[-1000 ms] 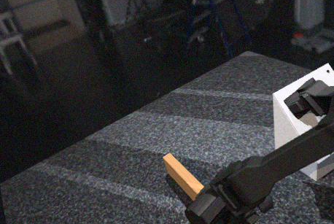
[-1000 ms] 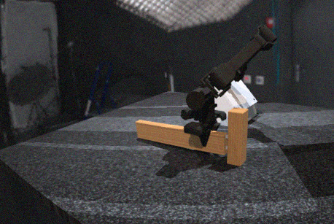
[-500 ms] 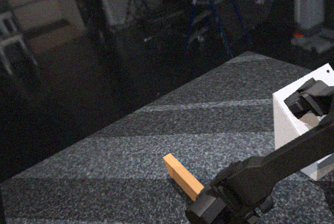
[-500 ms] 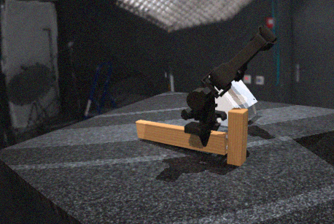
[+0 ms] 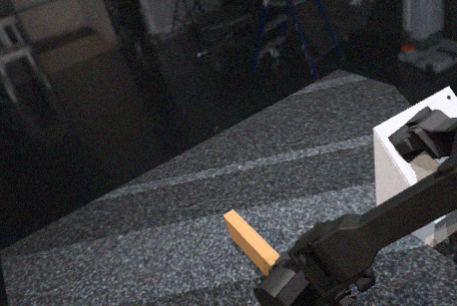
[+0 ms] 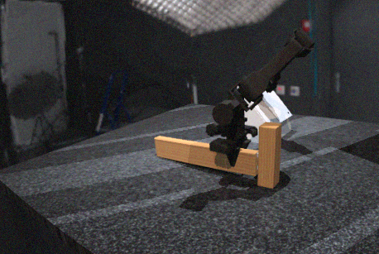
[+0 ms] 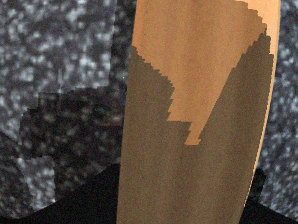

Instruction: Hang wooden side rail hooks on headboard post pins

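The wooden side rail runs nearly level, its right end close beside the upright headboard post in the exterior view. A thin gap with a sliver of grey shows between them. The hooks, slot and pins cannot be made out, so I cannot tell if the hooks sit on the pins. My gripper is shut on the rail, nearer its post end. I cannot tell whether the rail's far end touches the table. The post is not visible in the top view or the wrist view.
A white box-like stand is at the arm's base, behind the post in the exterior view. The arm reaches down from it over the rail. The grey patterned table lies below, its edge at the left in the exterior view.
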